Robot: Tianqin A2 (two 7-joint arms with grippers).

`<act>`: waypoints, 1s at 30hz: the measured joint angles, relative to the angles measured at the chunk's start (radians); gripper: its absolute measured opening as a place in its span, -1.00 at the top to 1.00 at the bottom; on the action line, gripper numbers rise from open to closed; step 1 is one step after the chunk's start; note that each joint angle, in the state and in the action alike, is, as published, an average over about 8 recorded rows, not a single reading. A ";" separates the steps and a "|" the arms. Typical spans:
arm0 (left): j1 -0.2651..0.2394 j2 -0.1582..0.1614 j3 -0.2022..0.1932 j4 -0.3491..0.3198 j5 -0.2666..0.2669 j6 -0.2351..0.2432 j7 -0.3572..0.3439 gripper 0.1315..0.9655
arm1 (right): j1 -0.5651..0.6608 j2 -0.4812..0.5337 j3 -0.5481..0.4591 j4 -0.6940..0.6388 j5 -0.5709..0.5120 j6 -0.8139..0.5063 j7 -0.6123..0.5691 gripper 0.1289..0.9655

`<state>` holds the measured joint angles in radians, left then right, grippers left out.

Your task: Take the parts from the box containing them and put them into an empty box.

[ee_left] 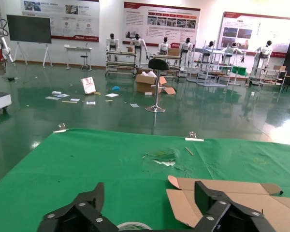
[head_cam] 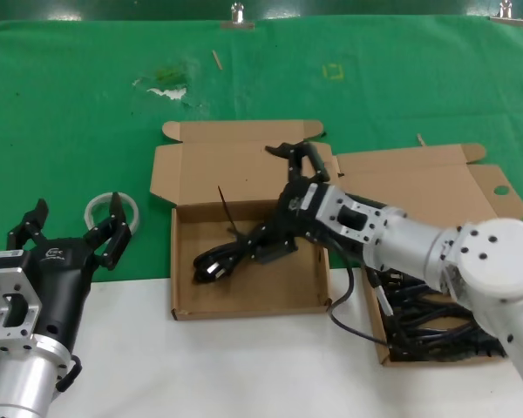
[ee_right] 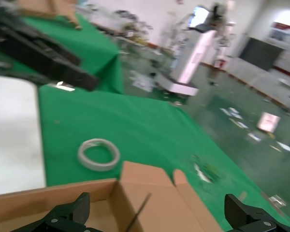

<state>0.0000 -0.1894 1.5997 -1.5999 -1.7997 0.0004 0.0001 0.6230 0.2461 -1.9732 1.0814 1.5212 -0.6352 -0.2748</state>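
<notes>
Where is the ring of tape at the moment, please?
In the head view, the ring of tape lies on the green cloth, beside the left hand.

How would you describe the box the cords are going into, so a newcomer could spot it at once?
On the green cloth, two brown cardboard boxes sit side by side with their lids open. The target is the wider, squarish box nearer the tape ring, under the open right gripper. It holds one black cord, while the narrower box beside it is full of them.
</notes>
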 joint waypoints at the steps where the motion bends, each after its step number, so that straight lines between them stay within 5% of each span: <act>1: 0.000 0.000 0.000 0.000 0.000 0.000 0.000 -0.04 | -0.015 0.001 0.009 0.012 0.007 0.015 0.007 -1.00; 14: 0.000 0.000 0.000 0.000 0.000 0.000 0.000 -0.69 | -0.215 0.019 0.129 0.179 0.096 0.219 0.095 -1.00; 30: 0.000 0.000 0.000 0.000 0.000 0.000 0.000 -0.95 | -0.459 0.040 0.275 0.382 0.205 0.468 0.202 -1.00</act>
<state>0.0000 -0.1894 1.5999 -1.6000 -1.8000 0.0001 0.0001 0.1636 0.2858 -1.6985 1.4634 1.7265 -0.1674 -0.0725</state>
